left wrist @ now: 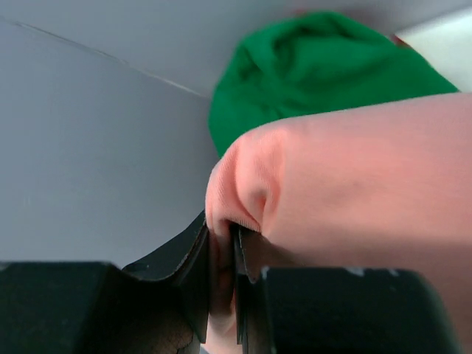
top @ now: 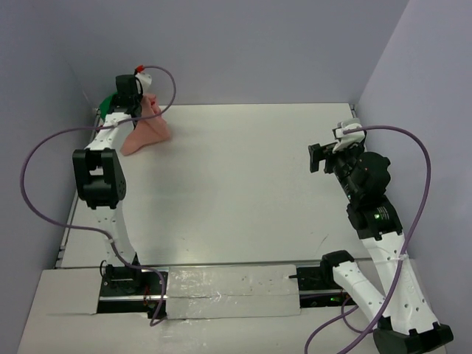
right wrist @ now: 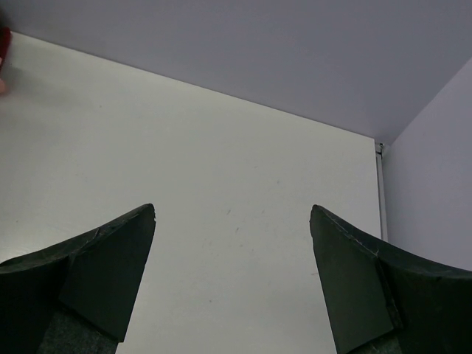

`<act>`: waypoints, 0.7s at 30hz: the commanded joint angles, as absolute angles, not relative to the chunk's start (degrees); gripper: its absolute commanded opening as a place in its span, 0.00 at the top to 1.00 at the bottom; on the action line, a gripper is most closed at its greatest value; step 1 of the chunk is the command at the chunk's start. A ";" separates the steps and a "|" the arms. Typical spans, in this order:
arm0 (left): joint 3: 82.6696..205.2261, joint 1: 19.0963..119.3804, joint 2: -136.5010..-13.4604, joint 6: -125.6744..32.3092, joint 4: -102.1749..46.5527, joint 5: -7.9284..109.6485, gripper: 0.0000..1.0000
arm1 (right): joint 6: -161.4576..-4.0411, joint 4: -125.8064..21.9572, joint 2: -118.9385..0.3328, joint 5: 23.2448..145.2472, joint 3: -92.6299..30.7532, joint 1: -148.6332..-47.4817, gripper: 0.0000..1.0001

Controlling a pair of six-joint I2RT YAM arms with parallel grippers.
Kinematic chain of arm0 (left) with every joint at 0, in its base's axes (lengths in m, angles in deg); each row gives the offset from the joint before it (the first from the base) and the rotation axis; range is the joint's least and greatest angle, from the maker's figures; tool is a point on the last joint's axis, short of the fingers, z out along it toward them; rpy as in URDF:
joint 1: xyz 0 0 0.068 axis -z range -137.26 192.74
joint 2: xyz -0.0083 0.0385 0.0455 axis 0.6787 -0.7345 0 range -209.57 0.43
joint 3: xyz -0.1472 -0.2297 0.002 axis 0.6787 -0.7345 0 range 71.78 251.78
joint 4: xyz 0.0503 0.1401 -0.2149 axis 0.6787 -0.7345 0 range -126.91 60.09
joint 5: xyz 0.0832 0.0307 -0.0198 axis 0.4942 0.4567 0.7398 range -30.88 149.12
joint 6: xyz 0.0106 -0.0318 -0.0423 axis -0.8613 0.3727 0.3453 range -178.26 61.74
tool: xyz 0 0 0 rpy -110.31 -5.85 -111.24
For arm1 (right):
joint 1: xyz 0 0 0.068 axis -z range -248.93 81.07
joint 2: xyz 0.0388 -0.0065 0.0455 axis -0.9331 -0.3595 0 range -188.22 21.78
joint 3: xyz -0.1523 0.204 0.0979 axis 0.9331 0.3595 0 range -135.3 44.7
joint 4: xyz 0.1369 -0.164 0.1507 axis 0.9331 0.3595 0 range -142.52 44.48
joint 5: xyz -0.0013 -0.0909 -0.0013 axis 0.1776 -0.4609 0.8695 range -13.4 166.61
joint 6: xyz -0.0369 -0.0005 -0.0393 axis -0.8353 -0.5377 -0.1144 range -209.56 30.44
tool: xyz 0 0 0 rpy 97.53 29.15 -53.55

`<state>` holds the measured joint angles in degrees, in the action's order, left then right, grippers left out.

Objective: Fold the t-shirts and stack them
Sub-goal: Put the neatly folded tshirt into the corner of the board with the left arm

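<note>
In the far left corner of the table, my left gripper (top: 144,103) (left wrist: 221,234) is shut on a fold of the salmon-pink t-shirt (top: 146,133) (left wrist: 354,184). The shirt hangs bunched from the gripper, its lower end resting on the table. Just behind it in the corner lies the bright green t-shirt (top: 108,100) (left wrist: 317,74), crumpled. A sliver of dark red t-shirt (right wrist: 4,46) shows at the left edge of the right wrist view. My right gripper (top: 318,157) (right wrist: 232,214) hovers over the right side of the table, open, with nothing between its fingers.
The white table (top: 243,192) is closed in by grey-violet walls (top: 258,44) at the back and on both sides. A purple cable (top: 33,184) loops off the left arm, and another (top: 424,184) off the right arm.
</note>
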<state>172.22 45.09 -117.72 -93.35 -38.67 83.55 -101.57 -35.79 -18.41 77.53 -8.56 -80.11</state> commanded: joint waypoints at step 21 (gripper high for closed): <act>206.45 40.46 -147.69 -98.61 -7.43 92.61 0.01 | -103.45 -37.75 -21.64 76.69 -7.95 -79.48 0.08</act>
<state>207.08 42.20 -151.64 -100.59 -15.76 89.51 -102.73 -35.79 -21.90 77.27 -8.21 -79.91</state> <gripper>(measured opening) 0.993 0.919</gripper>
